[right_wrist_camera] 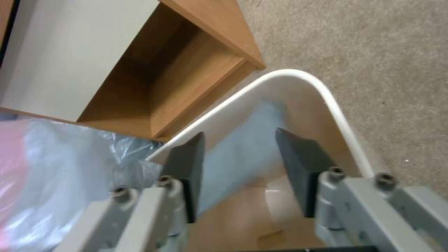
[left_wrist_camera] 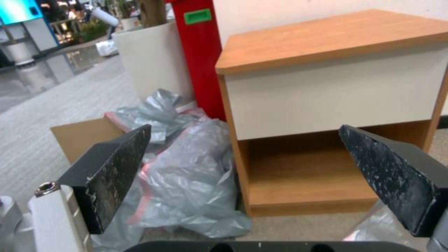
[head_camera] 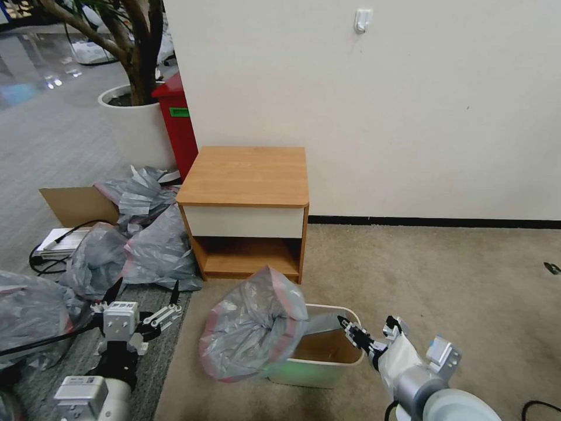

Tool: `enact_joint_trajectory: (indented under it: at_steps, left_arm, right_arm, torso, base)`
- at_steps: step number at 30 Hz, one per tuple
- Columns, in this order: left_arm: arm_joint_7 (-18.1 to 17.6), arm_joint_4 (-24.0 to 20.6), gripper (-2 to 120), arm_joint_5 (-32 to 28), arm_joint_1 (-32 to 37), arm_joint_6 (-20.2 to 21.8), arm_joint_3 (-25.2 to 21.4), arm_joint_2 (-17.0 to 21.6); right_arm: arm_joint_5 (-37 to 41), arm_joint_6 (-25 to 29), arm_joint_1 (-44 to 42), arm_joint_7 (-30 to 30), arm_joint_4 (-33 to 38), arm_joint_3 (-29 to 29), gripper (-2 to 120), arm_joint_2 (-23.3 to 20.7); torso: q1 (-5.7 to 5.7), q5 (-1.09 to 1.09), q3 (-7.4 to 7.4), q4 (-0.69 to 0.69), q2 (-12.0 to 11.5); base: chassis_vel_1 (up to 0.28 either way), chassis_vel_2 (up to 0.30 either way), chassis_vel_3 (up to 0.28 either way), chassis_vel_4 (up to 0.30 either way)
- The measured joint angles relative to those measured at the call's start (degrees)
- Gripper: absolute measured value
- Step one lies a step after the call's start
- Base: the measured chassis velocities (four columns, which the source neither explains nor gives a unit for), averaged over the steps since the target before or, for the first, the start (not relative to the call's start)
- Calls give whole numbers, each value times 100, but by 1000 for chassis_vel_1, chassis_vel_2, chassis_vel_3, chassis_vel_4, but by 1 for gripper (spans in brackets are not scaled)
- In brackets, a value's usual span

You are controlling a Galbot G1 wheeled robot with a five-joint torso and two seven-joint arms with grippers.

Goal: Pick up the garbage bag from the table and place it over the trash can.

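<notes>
Garbage bag (head_camera: 254, 330) bunched over trash can (head_camera: 318, 365) left rim. Right gripper (head_camera: 343, 323) fingers parted at right rim; left gripper (head_camera: 143, 292) spread wide, beside table (head_camera: 245, 175).

Thin crinkly plastic garbage bag (head_camera: 251, 333); matt wood table (head_camera: 245, 175)
</notes>
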Motion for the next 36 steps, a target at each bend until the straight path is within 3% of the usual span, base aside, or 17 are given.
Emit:
enact_joint_trajectory:
  at_steps: [8, 11, 16, 36]
  left_arm:
    - [132, 0, 100, -1, -34, 27, 188, 77]
    - [226, 0, 100, 0, -54, 121, 391, 121]
    - [311, 14, 100, 4, -82, 196, 618, 251]
    - [385, 760, 97, -118, -1002, 972, 1639, 512]
  right_arm:
    - [-150, 11, -223, 105, 407, 90, 72, 95]
    - [-198, 11, -259, 184, 626, 91, 88, 209]
    - [-247, 10, -286, 297, 754, 90, 100, 352]
    - [-960, 50, -371, 344, 773, 39, 100, 571]
  torso:
    - [0, 0, 0, 0, 0]
    - [0, 0, 0, 0, 0]
    - [0, 0, 0, 0, 0]
    - [0, 0, 0, 0, 0]
  base:
    - [0, 0, 0, 0]
    - [0, 0, 0, 0]
    - [0, 0, 0, 0]
    - [0, 0, 0, 0]
